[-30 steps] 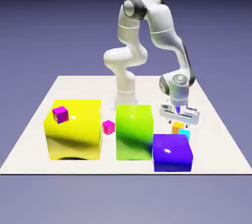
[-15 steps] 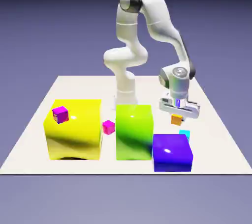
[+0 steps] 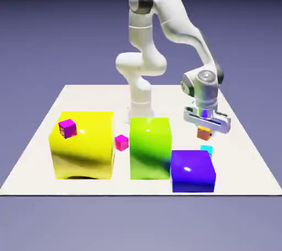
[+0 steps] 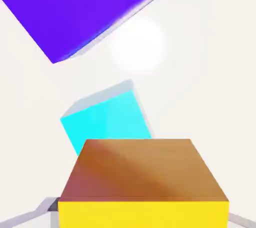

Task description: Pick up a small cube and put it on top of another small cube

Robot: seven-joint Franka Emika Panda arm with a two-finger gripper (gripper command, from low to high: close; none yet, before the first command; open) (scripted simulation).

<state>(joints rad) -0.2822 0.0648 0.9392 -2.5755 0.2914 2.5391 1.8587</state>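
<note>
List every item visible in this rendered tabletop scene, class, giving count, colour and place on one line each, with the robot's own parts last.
tiny orange cube: 1, orange, held in the gripper above the table, over the cyan cube.
tiny cyan cube: 1, cyan, on the table behind the big blue cube.
big blue cube: 1, blue-violet, front, exterior view's right.
big green cube: 1, green, middle.
big yellow cube: 1, yellow, exterior view's left.
tiny pink cube: 1, pink, between yellow and green cubes.
tiny magenta cube: 1, magenta-purple, against the yellow cube's upper left.
white table: 1, white.
white robot arm: 1, white.
gripper: 1, grey, shut on the orange cube.
</note>
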